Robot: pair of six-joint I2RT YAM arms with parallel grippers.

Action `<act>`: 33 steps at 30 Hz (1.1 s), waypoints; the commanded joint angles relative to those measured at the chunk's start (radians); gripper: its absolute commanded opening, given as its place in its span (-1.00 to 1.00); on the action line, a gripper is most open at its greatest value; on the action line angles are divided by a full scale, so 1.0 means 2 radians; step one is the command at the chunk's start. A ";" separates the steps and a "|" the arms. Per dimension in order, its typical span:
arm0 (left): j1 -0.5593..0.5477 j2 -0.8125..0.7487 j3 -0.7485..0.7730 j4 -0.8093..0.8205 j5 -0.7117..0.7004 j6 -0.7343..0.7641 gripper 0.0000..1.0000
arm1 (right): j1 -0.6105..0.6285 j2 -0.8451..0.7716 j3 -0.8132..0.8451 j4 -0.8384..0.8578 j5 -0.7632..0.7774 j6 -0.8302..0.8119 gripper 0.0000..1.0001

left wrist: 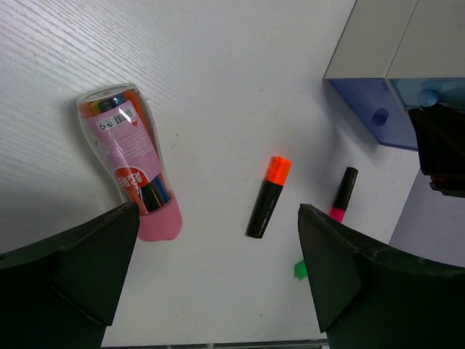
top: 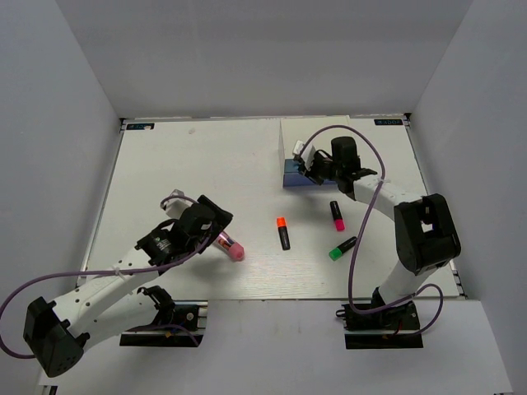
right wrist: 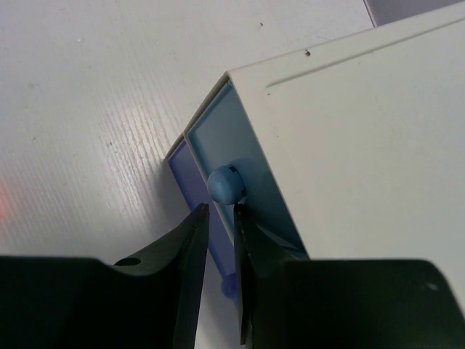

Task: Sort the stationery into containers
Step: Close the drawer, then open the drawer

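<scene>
Left arm (top: 107, 288) is stretched diagonally across the table (top: 206, 164). The left claw (left wrist: 218, 216) is spread wide, with nothing held. The pink cylinder (left wrist: 134, 167) is found just ahead of its left finger, its long axis slanted and the pink cap end nearest the finger. The orange highlighter (left wrist: 267, 198) is seen ahead between the fingers, cap pointed away.

Right arm (top: 412, 239) is bent in toward the drawer box (right wrist: 349, 131). The right claw (right wrist: 218, 212) is nearly closed, with the blue knob (right wrist: 225, 185) at its very tips. Whether the knob is pinched cannot be told.
</scene>
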 commanded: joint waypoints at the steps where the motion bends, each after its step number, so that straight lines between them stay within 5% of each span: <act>1: 0.002 -0.003 -0.004 0.003 -0.001 -0.015 0.99 | 0.003 0.000 0.012 0.041 0.023 0.009 -0.47; 7: 0.002 -0.003 -0.014 0.013 0.008 -0.019 0.99 | -0.001 -0.037 -0.030 0.032 -0.007 0.007 -0.38; 9: 0.002 -0.003 -0.014 0.013 0.008 -0.024 0.99 | -0.003 -0.089 -0.064 0.060 -0.011 0.012 -0.11; 12: 0.002 -0.003 -0.019 0.018 0.008 -0.024 0.99 | -0.006 -0.146 -0.169 0.148 0.029 0.097 0.65; 13: 0.002 -0.003 -0.024 0.022 0.008 -0.024 0.99 | -0.007 -0.151 -0.175 0.157 0.039 0.120 0.68; 16: 0.002 -0.003 -0.024 0.022 0.013 -0.024 0.99 | -0.015 -0.137 -0.137 0.061 0.108 0.298 -0.03; 19: 0.002 -0.003 -0.028 0.027 0.013 -0.024 0.99 | -0.035 -0.134 -0.128 0.040 0.138 0.347 -0.43; 25: 0.002 -0.003 -0.028 0.027 0.018 -0.024 0.99 | -0.062 -0.109 -0.082 0.001 0.172 0.478 -0.30; 33: 0.002 -0.013 -0.033 0.022 0.018 -0.029 0.99 | -0.081 -0.060 -0.021 -0.002 0.165 0.480 -0.06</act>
